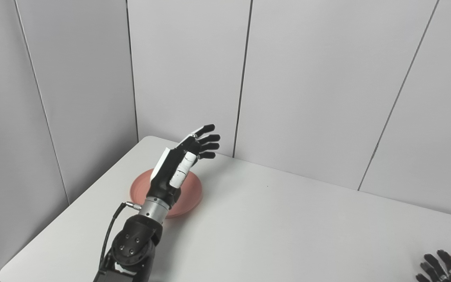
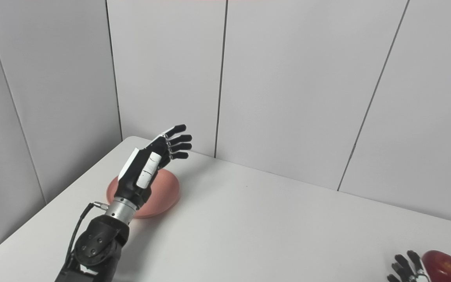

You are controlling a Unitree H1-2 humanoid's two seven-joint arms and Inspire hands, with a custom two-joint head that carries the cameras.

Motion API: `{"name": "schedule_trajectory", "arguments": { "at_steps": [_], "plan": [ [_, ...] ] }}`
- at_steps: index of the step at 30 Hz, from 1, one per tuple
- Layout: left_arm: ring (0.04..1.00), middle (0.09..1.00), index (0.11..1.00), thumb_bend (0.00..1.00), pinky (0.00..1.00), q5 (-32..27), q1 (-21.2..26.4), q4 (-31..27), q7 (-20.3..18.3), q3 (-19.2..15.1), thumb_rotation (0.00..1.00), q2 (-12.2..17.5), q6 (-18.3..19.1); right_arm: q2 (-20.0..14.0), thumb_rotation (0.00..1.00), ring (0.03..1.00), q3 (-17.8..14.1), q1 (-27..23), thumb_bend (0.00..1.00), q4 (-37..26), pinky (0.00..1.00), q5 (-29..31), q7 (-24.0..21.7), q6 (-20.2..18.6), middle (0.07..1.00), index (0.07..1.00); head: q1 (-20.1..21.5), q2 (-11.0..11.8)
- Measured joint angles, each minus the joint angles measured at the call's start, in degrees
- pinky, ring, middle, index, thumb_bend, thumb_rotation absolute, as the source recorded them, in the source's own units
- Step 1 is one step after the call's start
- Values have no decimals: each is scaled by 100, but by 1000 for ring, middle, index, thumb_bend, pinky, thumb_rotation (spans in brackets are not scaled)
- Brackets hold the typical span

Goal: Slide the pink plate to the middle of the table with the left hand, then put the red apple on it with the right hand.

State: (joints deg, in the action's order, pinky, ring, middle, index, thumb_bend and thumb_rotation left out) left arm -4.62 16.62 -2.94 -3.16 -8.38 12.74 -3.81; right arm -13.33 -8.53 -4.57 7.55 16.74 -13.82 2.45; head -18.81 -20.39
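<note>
A white table (image 1: 272, 231) fills the lower part of the scene, set into a corner of pale grey wall panels (image 2: 288, 86) divided by thin dark seams. Near the table's far left corner lies the pink plate (image 1: 192, 192), well away from the middle of the tabletop and partly hidden behind the robot's left forearm. The left hand (image 1: 180, 160) is raised above the plate, its black fingers (image 1: 210, 141) extended and slightly fanned toward the back wall, holding nothing; whether the heel of the hand touches the plate cannot be told from either view. A black cable (image 1: 110, 231) loops beside the silver wrist (the arm rises from the bottom edge, left of centre). At the bottom right corner, the right hand (image 2: 407, 268) shows only its dark fingertips, spread apart and pointing upward, just beside the red apple (image 2: 444, 265). The apple rests on the table at the picture's edge, to the right of those fingers; whether they touch it cannot be told.
</note>
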Motion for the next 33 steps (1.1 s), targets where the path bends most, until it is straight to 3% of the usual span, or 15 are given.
{"name": "schedule_trajectory", "arguments": {
  "at_steps": [2,10,18,26,33],
  "plan": [
    [749,777,802,936,695,12,145,202,28,-125,957,127,-195,2,897,936,-8,2,857,0,902,0,0,0,928,971,-17,-44],
    [705,730,763,930,625,153,503,827,69,-247,952,484,-292,9,915,944,-23,51,864,-100,907,-1,4,-1,935,975,-79,-176],
    [734,752,772,930,692,126,822,1996,11,-483,951,1027,-470,24,931,950,-10,172,831,-239,917,-4,8,-3,933,969,-114,-202],
    [764,779,805,886,717,-9,1204,3469,23,-605,967,1070,-839,28,932,944,-1,178,833,-259,913,-13,13,-3,918,965,-79,-237],
    [778,797,820,865,756,-170,1329,4253,2,-689,979,1188,-881,29,929,929,15,207,839,-329,891,-41,30,-10,901,957,-44,-334]
  ]
}}
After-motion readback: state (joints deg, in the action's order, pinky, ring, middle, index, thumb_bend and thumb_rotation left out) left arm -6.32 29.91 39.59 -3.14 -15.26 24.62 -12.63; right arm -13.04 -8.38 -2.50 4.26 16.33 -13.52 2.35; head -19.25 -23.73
